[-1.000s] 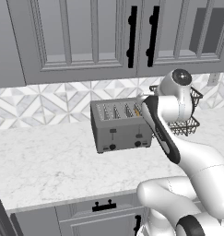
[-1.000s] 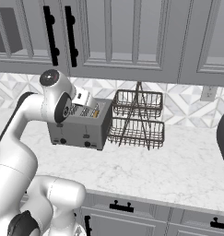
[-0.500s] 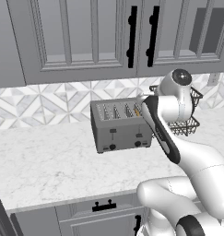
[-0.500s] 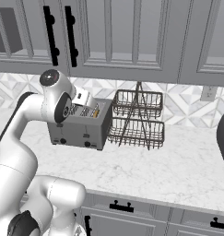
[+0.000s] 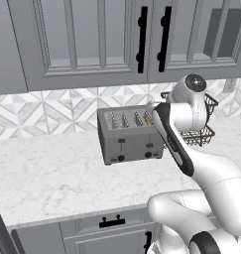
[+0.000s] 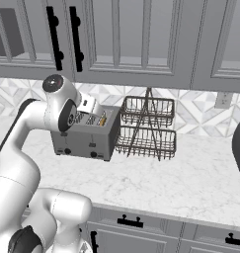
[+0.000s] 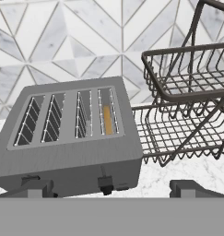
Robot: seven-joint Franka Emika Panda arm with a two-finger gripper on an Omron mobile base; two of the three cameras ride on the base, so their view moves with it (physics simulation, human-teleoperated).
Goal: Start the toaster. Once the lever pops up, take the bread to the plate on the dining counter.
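**Jaws spread wide above the toaster's front**

Jaws stand fully apart and hold nothing; the gripper (image 7: 111, 189) hangs over the front side of the toaster (image 5: 131, 135), with its two dark fingertips (image 7: 35, 186) showing at the bottom of the hand view, one before each end of the toaster's front.

That grey box sits on the white marble worktop (image 5: 52, 173), towards the back, near the patterned tile wall and well clear of the front edge. Its long axis runs side to side along the wall, and its front face, with two levers and two black knobs, points out towards the worktop's front edge. Four slots lie across the top, each running front to back.

The bread (image 7: 107, 120) stands on edge deep inside the slot nearest the wire rack, its thin tan top edge running front to back like the slot. In the left base view it shows as a small orange sliver (image 5: 148, 119) at the toaster's right end.

A dark two-tier wire rack (image 6: 147, 128) stands just beside the toaster, on the bread's side, also near the wall.
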